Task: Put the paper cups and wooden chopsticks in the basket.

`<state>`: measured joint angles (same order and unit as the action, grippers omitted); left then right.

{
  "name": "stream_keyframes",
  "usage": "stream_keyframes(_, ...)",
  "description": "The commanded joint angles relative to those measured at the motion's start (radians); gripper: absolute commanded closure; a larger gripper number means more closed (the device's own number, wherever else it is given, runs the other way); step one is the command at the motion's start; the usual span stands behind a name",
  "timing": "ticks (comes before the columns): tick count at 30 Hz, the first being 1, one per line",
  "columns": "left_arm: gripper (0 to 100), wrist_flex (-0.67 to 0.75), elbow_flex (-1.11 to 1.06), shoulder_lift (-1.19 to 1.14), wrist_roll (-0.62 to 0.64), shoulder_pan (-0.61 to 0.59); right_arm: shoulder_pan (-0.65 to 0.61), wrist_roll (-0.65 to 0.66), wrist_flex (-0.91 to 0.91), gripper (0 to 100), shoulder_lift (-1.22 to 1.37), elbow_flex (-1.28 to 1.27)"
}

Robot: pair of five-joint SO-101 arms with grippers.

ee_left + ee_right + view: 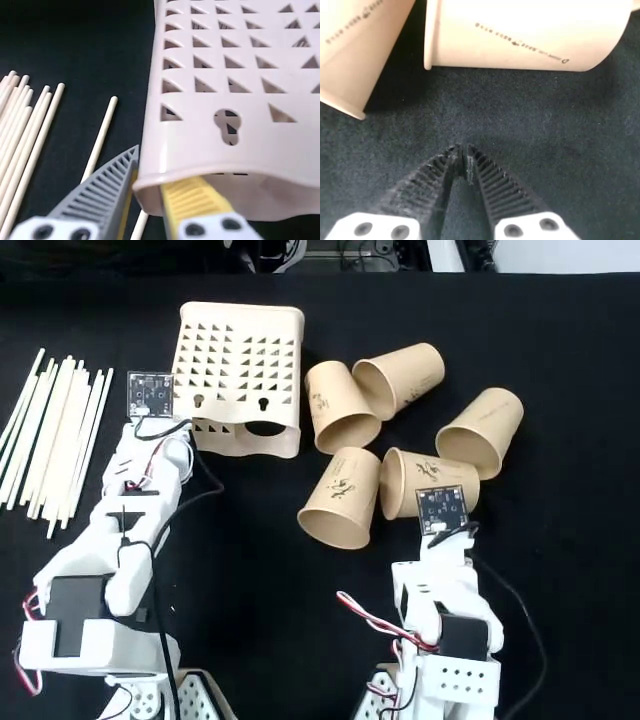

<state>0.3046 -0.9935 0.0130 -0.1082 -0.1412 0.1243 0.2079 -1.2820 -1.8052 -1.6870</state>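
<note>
From above, the basket (240, 370) lies on its side on the black counter (560, 340), with wooden chopsticks (50, 440) spread on one side of it and five paper cups (343, 405) tipped over on the other. At the left wrist, the left claw (150, 172) grips the basket's rim, one finger inside, one outside. At the right wrist, the right claw (462, 150) is clenched empty, near two cups.

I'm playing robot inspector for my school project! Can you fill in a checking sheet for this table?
Surface: black cloth, flat.
Job's things: basket on its side; five cups lying down beside it; chopsticks loose on its other side.
Clutter: nothing seen.
Pincers: left pincer clamps the basket's rim, one finger inside; right pincer shut over bare cloth near two cups.
Cables: wires loop off both arms.
Surroundings: unclear gear beyond the far edge.
</note>
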Motion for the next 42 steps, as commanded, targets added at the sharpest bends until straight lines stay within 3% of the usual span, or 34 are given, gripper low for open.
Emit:
stream_keyframes(1, 97, 0.021, 0.05, 0.006, -0.035, 0.013, 0.005, 0.0, -0.009, 98.5, -0.067, 0.002)
stream_keyframes(5, 97, -0.04, 0.051, 0.055, -0.032, 0.016, 0.005, 0.0, -0.009, 98.5, -0.067, 0.002)
stream_keyframes(8, 97, -0.262, 0.088, 0.187, -0.015, 0.021, 0.005, 0.0, -0.009, 98.5, -0.067, 0.002)
stream_keyframes(13, 97, -0.736, 0.246, 0.456, 0.126, 0.03, 0.005, 0.0, -0.009, 98.5, -0.067, 0.002)
stream_keyframes(19, 97, -1.049, 0.414, 0.646, 0.19, 0.105, 0.005, 0.0, -0.009, 98.5, -0.067, 0.002)
stream_keyframes(32, 97, -1.359, 0.641, 0.674, 0.334, 0.14, 0.005, 0.0, -0.009, 98.5, -0.067, 0.002)
stream_keyframes(39, 96, -1.439, 0.582, 0.674, 0.391, 0.142, 0.005, 0.0, -0.009, 98.5, -0.067, 0.002)
stream_keyframes(42, 88, -1.461, 0.538, 0.674, 0.404, 0.142, 0.005, 0.0, -0.009, 98.5, -0.067, 0.002)
